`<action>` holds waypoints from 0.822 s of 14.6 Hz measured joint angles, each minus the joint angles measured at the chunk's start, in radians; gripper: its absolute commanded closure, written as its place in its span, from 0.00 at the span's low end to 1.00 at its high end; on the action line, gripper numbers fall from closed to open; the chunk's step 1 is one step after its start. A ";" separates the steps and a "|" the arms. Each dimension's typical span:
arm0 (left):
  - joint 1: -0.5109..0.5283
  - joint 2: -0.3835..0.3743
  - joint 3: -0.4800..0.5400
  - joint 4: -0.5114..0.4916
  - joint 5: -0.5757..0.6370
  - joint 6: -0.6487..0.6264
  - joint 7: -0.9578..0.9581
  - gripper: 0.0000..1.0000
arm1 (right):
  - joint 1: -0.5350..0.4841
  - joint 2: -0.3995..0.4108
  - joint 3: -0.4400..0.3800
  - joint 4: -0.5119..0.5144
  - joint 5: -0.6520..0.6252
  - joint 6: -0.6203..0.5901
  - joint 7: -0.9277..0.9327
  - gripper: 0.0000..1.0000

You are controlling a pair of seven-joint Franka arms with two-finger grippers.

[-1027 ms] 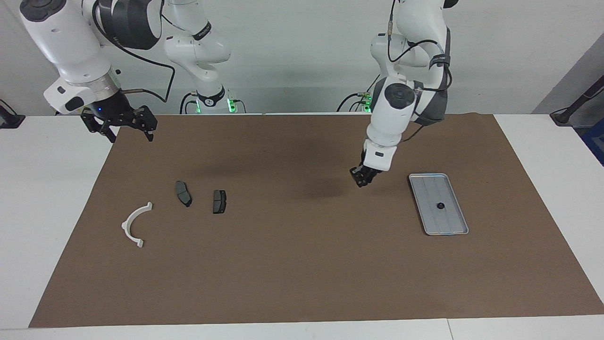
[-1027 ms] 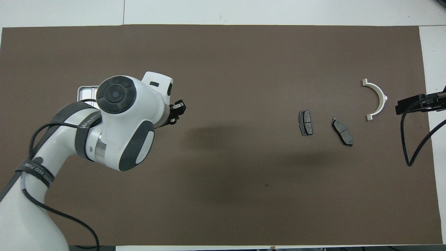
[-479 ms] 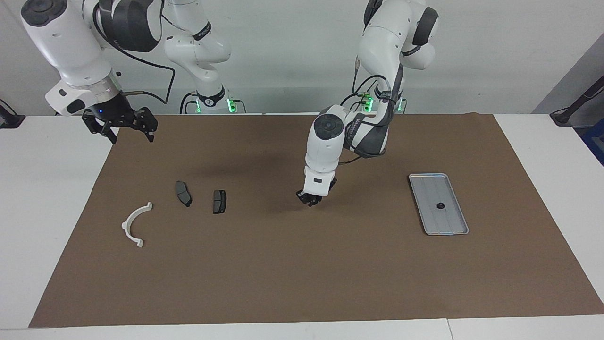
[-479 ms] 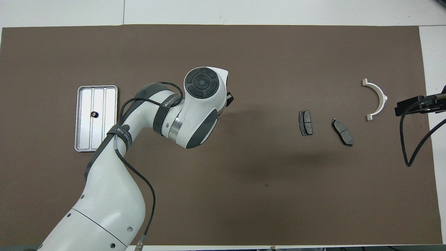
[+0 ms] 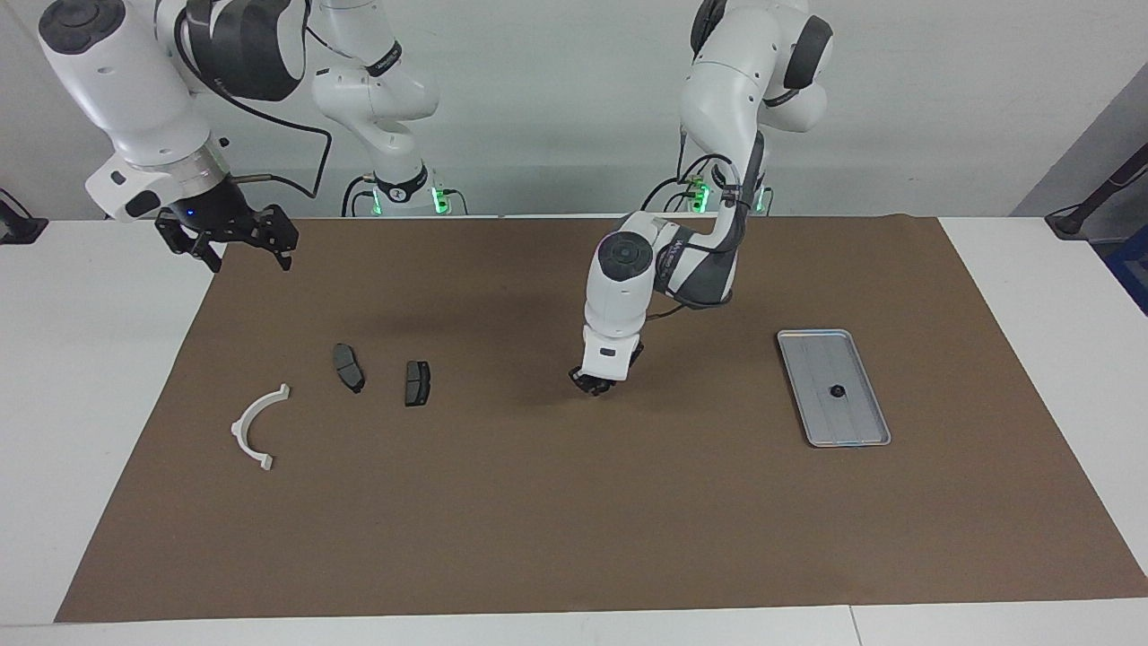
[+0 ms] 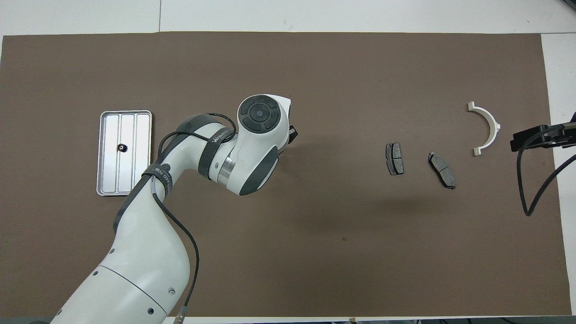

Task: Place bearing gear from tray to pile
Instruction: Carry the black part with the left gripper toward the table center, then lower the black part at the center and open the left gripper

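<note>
We find the tray (image 5: 833,388) lying flat on the brown mat (image 5: 574,520) toward the left arm's end of the table. One small dark gear (image 5: 837,391) rests on the tray's floor near its middle; in the overhead view it sits on the middle rib section (image 6: 121,147). Nothing touches the gear.

The left gripper (image 5: 593,384) hangs low over bare mat near the middle of the table, between the tray and the two dark pads, and well apart from both. Its fingers are about a third open. We cannot tell whether they hold a small part, because the fingertips are too small to read and the arm's wrist covers most of them from above (image 6: 292,133).

The pile lies toward the right arm's end. The first dark pad (image 5: 417,382) sits closest to the middle of the table. The second dark pad (image 5: 349,367) lies just beside it, apart from it and turned at a slant. The white half-ring bracket (image 5: 257,425) lies farther from the robots than both pads and nearer the mat's edge.

The right gripper (image 5: 235,238) waits raised over the mat's edge at its own end, fingers spread wide and holding nothing. Only its dark tip shows from above (image 6: 535,137).
</note>
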 measured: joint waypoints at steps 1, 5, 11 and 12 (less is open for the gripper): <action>0.000 0.000 0.000 -0.005 0.000 0.001 -0.001 1.00 | 0.000 -0.001 0.000 -0.004 0.000 0.000 0.000 0.00; 0.000 0.000 0.000 -0.015 0.000 0.008 -0.005 0.87 | 0.000 -0.003 0.000 -0.016 0.000 0.000 -0.006 0.00; -0.001 0.000 0.000 -0.036 0.000 0.026 -0.007 0.31 | 0.011 -0.018 0.003 -0.024 0.000 -0.009 -0.016 0.00; -0.001 0.000 0.000 -0.037 0.000 0.026 -0.008 0.00 | 0.012 -0.023 0.004 -0.037 0.000 -0.008 -0.016 0.00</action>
